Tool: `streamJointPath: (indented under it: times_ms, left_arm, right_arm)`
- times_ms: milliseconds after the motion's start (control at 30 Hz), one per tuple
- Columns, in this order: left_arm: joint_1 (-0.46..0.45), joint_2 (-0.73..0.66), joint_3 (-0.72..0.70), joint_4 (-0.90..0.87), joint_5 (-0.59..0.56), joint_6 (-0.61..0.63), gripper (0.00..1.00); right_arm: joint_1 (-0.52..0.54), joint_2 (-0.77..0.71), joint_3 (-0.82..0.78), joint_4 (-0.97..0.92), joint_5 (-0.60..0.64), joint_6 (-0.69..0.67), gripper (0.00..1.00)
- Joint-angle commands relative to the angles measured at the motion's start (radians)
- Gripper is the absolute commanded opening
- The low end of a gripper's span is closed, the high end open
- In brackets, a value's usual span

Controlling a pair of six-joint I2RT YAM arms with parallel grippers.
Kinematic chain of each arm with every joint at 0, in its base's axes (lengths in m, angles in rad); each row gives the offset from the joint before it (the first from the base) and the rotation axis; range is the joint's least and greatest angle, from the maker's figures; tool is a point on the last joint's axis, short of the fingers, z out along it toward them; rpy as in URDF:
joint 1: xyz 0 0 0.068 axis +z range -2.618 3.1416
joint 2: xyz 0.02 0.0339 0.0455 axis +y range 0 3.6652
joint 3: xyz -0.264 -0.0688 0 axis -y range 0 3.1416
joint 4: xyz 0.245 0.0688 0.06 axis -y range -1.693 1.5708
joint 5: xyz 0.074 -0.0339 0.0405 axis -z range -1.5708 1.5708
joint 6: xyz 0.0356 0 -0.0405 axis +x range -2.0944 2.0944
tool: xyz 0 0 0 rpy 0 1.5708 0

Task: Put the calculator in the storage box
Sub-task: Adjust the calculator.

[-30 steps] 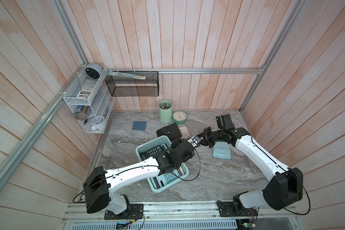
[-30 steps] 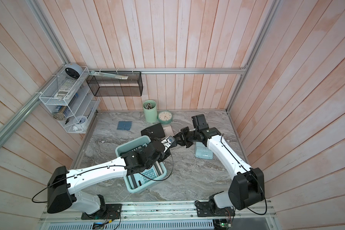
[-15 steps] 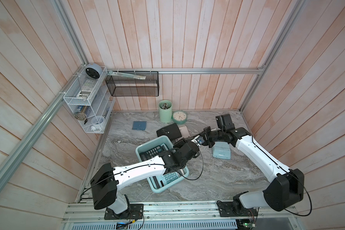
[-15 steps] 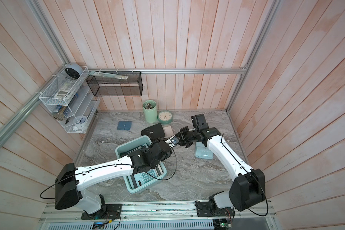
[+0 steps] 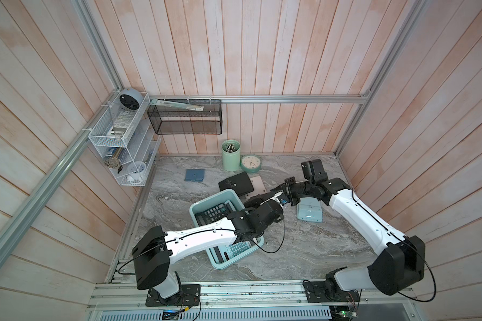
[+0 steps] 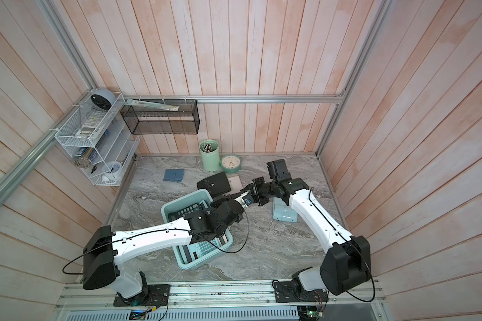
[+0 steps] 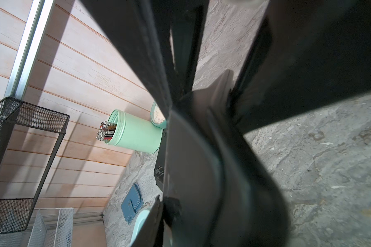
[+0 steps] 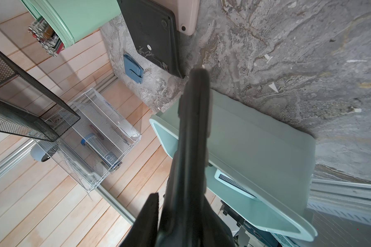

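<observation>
A dark calculator (image 5: pixel 259 198) hangs in the air just past the far right corner of the storage box (image 5: pixel 199 207), a light aqua tub. My right gripper (image 5: pixel 274 194) is shut on it from the right. My left gripper (image 5: pixel 255 204) reaches up from over the box and is shut on its other end. The right wrist view shows the calculator (image 8: pixel 193 132) edge-on, with the storage box (image 8: pixel 255 149) behind it. It fills the left wrist view as a dark slab (image 7: pixel 193 171), with one finger (image 7: pixel 150 224) pressed against it. Two more calculators (image 5: pixel 214 214) (image 5: pixel 238 247) lie in the box.
A black slab (image 5: pixel 236 183) lies on a pink one (image 5: pixel 258 183) behind the box. A pale aqua device (image 5: pixel 309 214) lies under the right arm. Pen cup (image 5: pixel 231 155), clock (image 5: pixel 250 163) and blue wallet (image 5: pixel 194 175) stand at the back. Mesh basket (image 5: pixel 187 119) and wire rack (image 5: pixel 117 139) hang on the walls.
My left arm has stretched towards the back right, and its jaws have closed on the calculator that the right gripper holds. The right arm has shifted only slightly.
</observation>
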Motion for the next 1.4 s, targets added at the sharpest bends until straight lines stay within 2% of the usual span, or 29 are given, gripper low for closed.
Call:
streamJointPath:
  times_ms: [0,300,633,867,933,967,1100,1200,1300,1367]
  left_arm:
    - [0.009,0.005,0.038,0.058,0.012,-0.061,0.00]
    - [0.012,-0.007,0.036,0.099,-0.022,-0.055,0.00]
    - [0.042,-0.032,0.047,0.088,0.002,-0.092,0.00]
    - [0.112,-0.102,0.058,0.021,0.104,-0.186,0.00]
    - [0.124,-0.119,0.060,0.004,0.140,-0.219,0.00]
    - [0.165,-0.127,0.059,-0.004,0.159,-0.234,0.00]
    - [0.222,-0.151,0.071,-0.045,0.238,-0.302,0.00]
    - [0.273,-0.171,0.073,-0.078,0.317,-0.361,0.00]
    - [0.324,-0.202,0.070,-0.103,0.409,-0.422,0.00]
    - [0.353,-0.222,0.080,-0.132,0.466,-0.467,0.00]
  right_arm:
    - [0.017,-0.048,-0.008,0.109,-0.051,-0.054,0.00]
    - [0.018,-0.061,-0.058,0.198,-0.057,-0.028,0.00]
    - [0.010,-0.083,-0.083,0.259,-0.057,-0.055,0.25]
    - [-0.017,-0.149,-0.089,0.249,-0.043,-0.137,0.45]
    - [-0.027,-0.167,-0.089,0.242,-0.049,-0.165,0.46]
    - [-0.033,-0.178,-0.092,0.241,-0.052,-0.176,0.47]
    - [-0.055,-0.221,-0.110,0.259,-0.070,-0.273,0.56]
    - [-0.081,-0.249,-0.123,0.306,-0.112,-0.366,0.64]
    - [-0.113,-0.280,-0.161,0.387,-0.160,-0.427,0.68]
    - [-0.120,-0.302,-0.182,0.403,-0.147,-0.471,0.70]
